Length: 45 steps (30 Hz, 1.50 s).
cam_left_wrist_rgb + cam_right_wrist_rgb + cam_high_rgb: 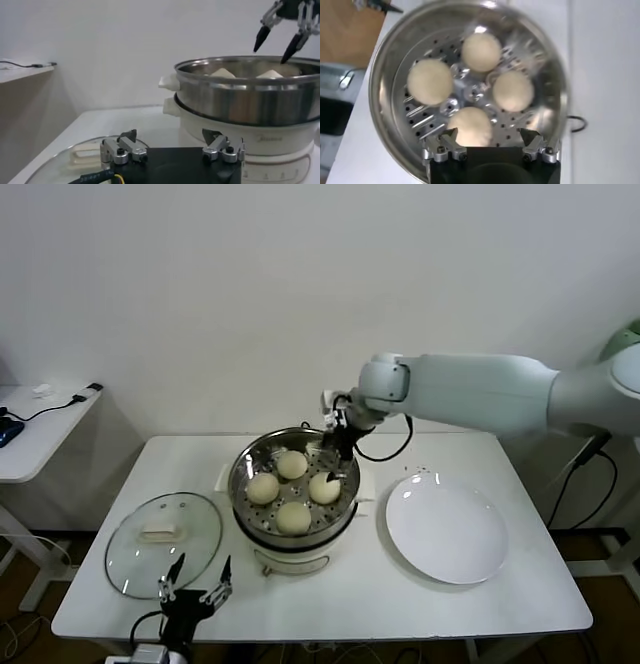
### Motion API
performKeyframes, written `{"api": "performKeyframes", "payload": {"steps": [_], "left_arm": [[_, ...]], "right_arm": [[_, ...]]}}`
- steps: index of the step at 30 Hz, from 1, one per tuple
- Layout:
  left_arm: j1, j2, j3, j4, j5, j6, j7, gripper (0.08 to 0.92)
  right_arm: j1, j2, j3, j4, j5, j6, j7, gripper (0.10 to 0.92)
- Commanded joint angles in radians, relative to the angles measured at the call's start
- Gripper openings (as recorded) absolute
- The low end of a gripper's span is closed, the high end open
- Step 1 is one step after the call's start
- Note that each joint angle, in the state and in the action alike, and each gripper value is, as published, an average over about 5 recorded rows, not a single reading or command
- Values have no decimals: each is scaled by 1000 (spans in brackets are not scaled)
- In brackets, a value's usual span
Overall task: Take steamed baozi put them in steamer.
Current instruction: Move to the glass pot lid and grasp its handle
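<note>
Baozi [293,517] ×4 sit on perforated tray in steamer [245,506], mid bench [400,604]. Right claw [338,452] hangs over steamer's rim, spread wide, empty. Left claw [195,583] parked at bench's near edge by glass lid [130,559], spread, empty. Plate [446,529] bare, beside steamer.

Our right arm reaches in from the right side, forearm nearly level, wrist bent so the right gripper [341,446] points down. Its dark fingers [298,41] hang spread apart with nothing between the tips; in its own wrist view both finger bases [442,148] sit wide. Our left gripper [195,580] waits low and near our body, fingers [123,148] parted and pointing forward, with nothing between them. The two grippers are well apart.
</note>
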Motion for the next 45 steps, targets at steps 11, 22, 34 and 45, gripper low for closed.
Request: {"api": "performKeyframes", "payload": {"steps": [11,22,34,45], "left_arm": [[-63,28,-86,10,-149,-3,-3,823],[-98,42,-126,50,-134,-25,0,823],[-95,52,-119,81,36,-62,-48,823],[-98,68,-122,136,167,-115,-105,823]], "right_arm": [[-614,-512,938,218,-240,47,642,823],[-1545,-581,1770,446,-257,167,822,823],[-2100,-216,2168,465,-363,453,676,822],[-2194,6,2147,359,-417,728,605,823]]}}
